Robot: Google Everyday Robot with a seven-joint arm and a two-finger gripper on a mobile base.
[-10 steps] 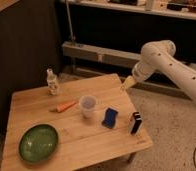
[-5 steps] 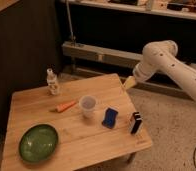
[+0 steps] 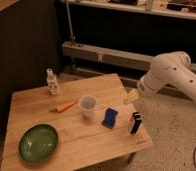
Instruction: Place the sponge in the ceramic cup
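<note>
The bright-blue sponge [image 3: 109, 117] lies flat on the wooden table [image 3: 91, 147], right of centre. Just to its left, the whitish ceramic cup [image 3: 88, 106] stands upright with nothing visible in it. My gripper [image 3: 131, 96] hangs off the white arm above the table's right edge, up and to the right of the sponge and apart from it. It is open, with nothing between its tan fingers.
An upright black-and-white striped block [image 3: 135, 122] stands right of the sponge near the table's edge. An orange carrot [image 3: 66, 106] lies left of the cup. A small clear bottle [image 3: 52, 82] stands at the back left, and a green bowl [image 3: 38, 142] sits at the front left.
The arm and gripper have moved a little along the table's right edge. Nothing on the table has moved.
</note>
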